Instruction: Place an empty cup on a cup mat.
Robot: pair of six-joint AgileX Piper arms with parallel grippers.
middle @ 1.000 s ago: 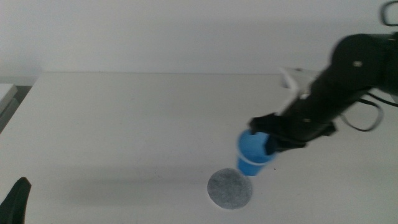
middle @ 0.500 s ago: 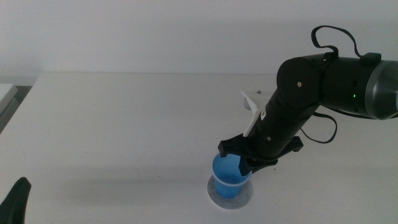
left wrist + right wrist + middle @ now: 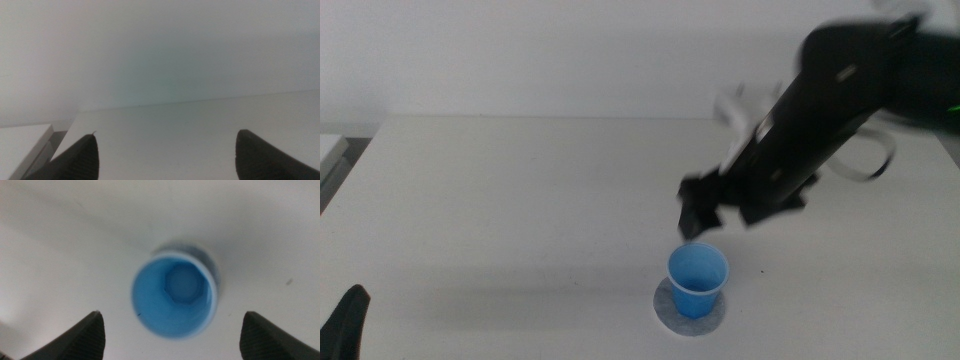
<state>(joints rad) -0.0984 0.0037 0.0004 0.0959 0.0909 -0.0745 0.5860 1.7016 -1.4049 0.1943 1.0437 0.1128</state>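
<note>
Blue cup (image 3: 698, 279) stands upright on the mat (image 3: 665, 314), just below my right gripper (image 3: 720, 205), jaws apart and empty. Placement looks done; only withdrawal remains. Left gripper (image 3: 165, 155) waits, open.

Cup (image 3: 698, 281) stands upright on the mat (image 3: 666, 312), near the table's (image 3: 500, 200) front edge, a bit right of centre. My right gripper (image 3: 705, 208) hangs above and just behind the cup, apart from it, jaws spread wide. My left gripper (image 3: 344, 322) waits at the front left corner, well apart.
</note>
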